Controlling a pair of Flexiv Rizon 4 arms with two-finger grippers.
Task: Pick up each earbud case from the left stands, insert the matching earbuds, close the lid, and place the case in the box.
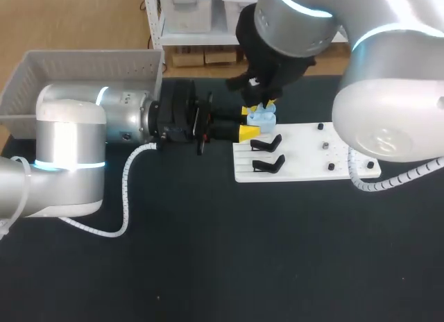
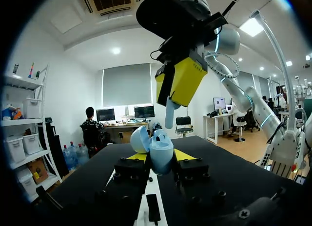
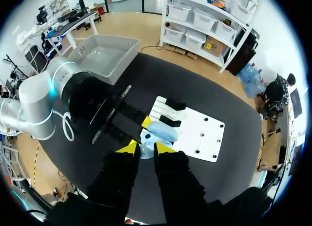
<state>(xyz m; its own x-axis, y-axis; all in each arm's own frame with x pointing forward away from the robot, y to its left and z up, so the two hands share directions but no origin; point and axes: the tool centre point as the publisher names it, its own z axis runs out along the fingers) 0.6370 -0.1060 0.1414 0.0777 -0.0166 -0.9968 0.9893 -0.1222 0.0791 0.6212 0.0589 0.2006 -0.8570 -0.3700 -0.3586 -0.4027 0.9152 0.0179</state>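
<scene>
The left gripper (image 2: pixel 159 158) is clamped on the pale blue case (image 2: pixel 161 152). The case sits upright between its two yellow tips, one pressing on each side. The lid (image 2: pixel 140 139) is swung open and leans off to one side of the case body.

Straight above the open case hangs the right gripper (image 2: pixel 171 87), pointing down at it. Its fingers are drawn close together on a pale earbud (image 2: pixel 169 114). The earbud's stem sticks out below the yellow tips, just over the case's mouth but not yet touching it. From the right wrist, the case lies directly ahead of and under the right gripper's tips.

Just beyond the left gripper's fingertips lies a white board (image 1: pixel 312 155) on the dark table (image 1: pixel 208 252). Two black stands (image 1: pixel 267 143) sit on the board's near end, beside the lower yellow finger. A grey box (image 1: pixel 83 65) stands well behind the left gripper, back beside its arm.
</scene>
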